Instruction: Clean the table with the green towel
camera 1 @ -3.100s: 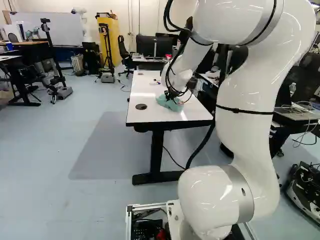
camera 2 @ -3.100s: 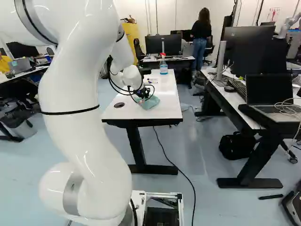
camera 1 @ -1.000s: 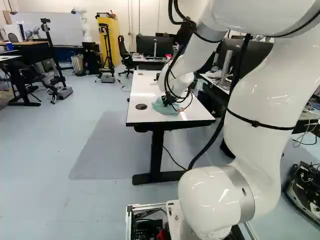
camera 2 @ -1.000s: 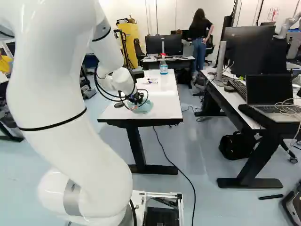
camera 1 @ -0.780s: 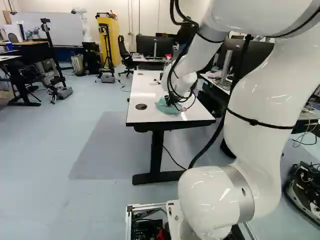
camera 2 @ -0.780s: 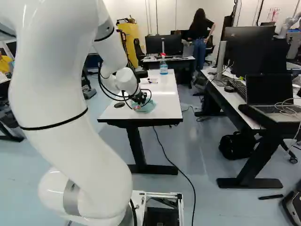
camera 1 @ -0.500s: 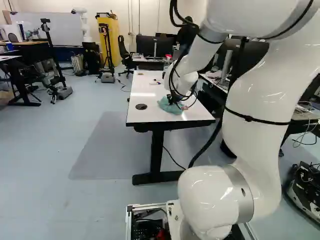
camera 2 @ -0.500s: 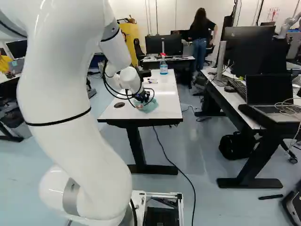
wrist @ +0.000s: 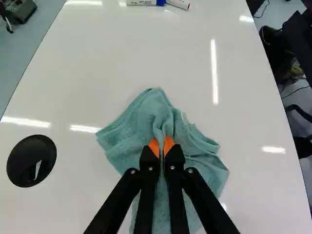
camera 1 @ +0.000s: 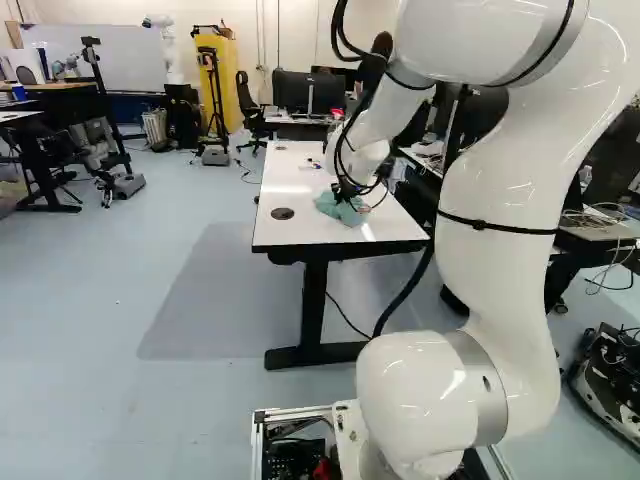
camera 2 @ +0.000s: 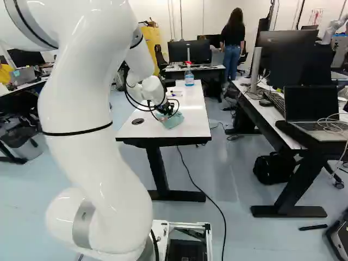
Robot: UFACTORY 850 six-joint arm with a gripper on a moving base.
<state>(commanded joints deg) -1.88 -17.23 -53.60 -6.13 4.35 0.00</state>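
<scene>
In the left base view, the arm [camera 1: 500,210] reaches over the near part of the counter [camera 1: 310,236], where the green towel [camera 1: 340,211] lies bunched. In the right base view, a spray bottle [camera 2: 189,79] stands toward the counter's far end, well beyond the towel. In the wrist view, the jaws are closed on a fold of the towel, and two markers [wrist: 141,2] lie ahead. Grasping is done; wiping seems underway, though how much is cleaned cannot be told; the far stretch probably needs a pass.
</scene>
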